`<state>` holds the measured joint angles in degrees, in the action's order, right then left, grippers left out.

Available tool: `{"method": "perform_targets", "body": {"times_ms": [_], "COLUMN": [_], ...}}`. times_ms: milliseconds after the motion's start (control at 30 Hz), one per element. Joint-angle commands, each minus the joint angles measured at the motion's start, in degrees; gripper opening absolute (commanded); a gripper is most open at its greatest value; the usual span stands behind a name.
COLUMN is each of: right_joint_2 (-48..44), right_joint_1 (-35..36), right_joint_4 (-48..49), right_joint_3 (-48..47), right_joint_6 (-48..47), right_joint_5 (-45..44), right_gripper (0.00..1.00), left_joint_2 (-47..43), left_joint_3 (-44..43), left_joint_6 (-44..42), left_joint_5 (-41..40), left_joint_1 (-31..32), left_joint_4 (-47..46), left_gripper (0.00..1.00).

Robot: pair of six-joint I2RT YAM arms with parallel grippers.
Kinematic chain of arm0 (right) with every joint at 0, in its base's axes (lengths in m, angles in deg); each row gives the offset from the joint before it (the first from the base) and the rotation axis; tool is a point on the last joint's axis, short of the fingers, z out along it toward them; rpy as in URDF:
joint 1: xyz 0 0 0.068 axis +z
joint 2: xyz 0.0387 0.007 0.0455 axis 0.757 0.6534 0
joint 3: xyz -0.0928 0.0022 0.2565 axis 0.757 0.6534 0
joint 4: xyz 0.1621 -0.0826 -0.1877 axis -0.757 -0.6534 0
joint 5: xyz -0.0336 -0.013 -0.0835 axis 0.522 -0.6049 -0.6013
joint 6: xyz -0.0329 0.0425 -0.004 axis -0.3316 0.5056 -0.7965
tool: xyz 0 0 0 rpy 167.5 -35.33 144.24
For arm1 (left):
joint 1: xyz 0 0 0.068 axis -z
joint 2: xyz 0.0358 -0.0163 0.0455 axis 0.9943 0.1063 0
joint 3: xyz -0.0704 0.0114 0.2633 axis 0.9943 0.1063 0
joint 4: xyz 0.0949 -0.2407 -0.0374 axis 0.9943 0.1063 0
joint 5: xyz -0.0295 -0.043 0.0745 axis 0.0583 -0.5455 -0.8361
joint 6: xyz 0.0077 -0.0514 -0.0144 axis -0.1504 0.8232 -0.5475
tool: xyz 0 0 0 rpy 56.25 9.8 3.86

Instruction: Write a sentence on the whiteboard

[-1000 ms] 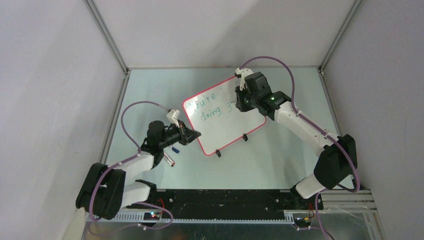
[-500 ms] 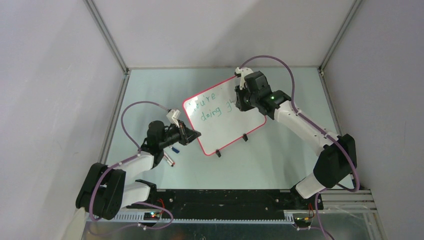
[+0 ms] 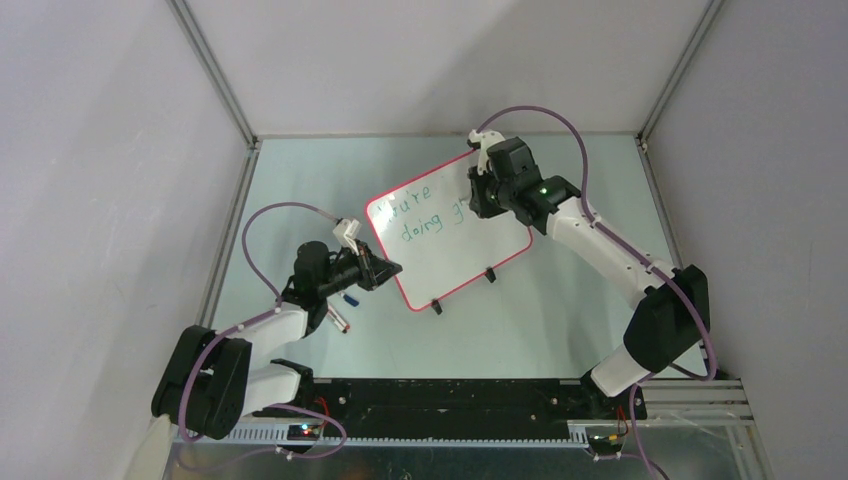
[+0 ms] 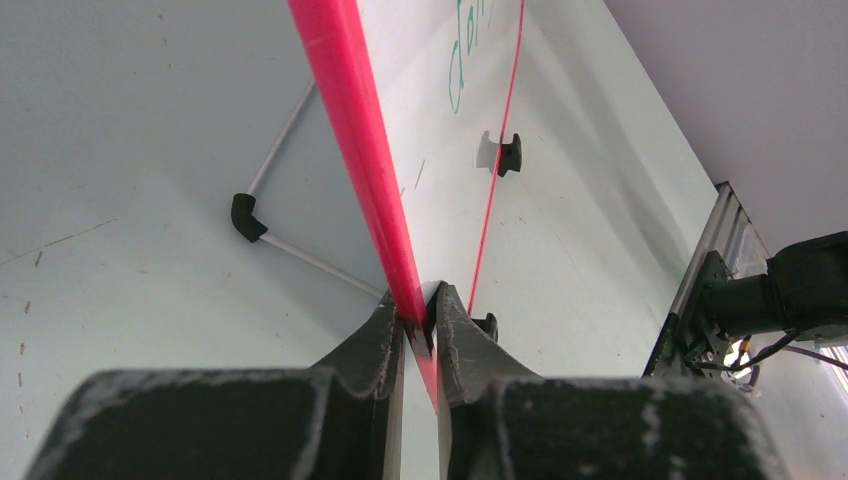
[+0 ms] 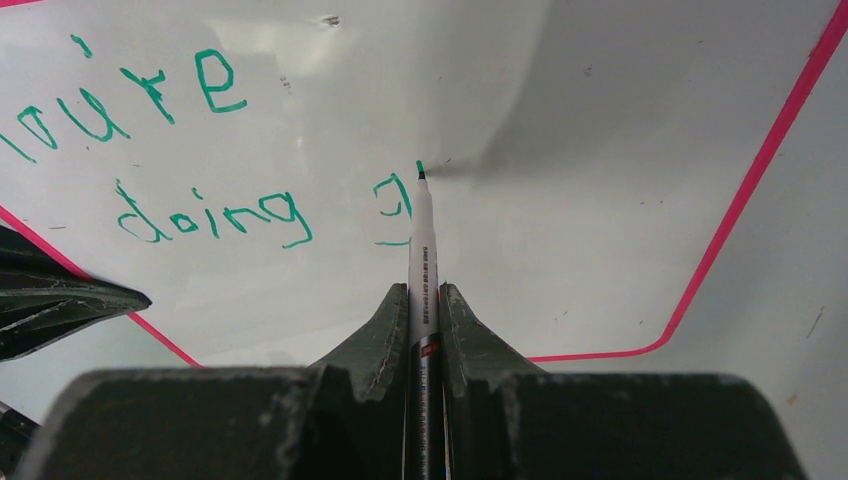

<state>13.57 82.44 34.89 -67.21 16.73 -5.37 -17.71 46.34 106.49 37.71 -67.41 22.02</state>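
The whiteboard (image 3: 455,245) lies tilted on the table, white with a red-pink rim and two black clip feet. Green writing on it reads "you're doing g" (image 5: 210,215). My left gripper (image 3: 392,268) is shut on the board's left rim (image 4: 375,200). My right gripper (image 3: 478,200) is shut on a white marker (image 5: 420,260) with a green tip. The tip touches the board just right of the "g", at the top of a new stroke.
A marker cap or pen (image 3: 340,320) lies on the table near the left arm. A thin white rod with a black elbow (image 4: 245,215) lies behind the board's edge. Grey walls enclose the table on three sides.
My right gripper has moved slightly up the board and left with the marker. The left arm and the board have not moved.
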Motion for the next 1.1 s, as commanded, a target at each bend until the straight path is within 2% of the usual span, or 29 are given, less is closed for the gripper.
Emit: {"method": "perform_targets", "body": {"times_ms": [0,667,1067], "right_joint_2": [1.2,0.6,-3.8], "right_joint_1": [-0.4,-1.3,-1.3], "right_joint_4": [1.2,0.9,1.2], "right_joint_3": [-3.0,-3.0,-0.9], "right_joint_6": [-0.5,-0.2,0.1], "right_joint_5": [-0.9,-0.7,0.1], "right_gripper": [0.0,0.0,0.0], "left_joint_2": [1.0,1.0,0.9], "left_joint_3": [-0.6,-0.6,-0.6], "left_joint_6": [-5.8,-5.8,-5.8], "left_joint_5": [-6.6,-6.6,-6.7], "left_joint_1": [-0.5,-0.5,-0.6], "left_joint_4": [3.8,3.9,4.0], "left_gripper": [0.02,0.02,0.02]}}
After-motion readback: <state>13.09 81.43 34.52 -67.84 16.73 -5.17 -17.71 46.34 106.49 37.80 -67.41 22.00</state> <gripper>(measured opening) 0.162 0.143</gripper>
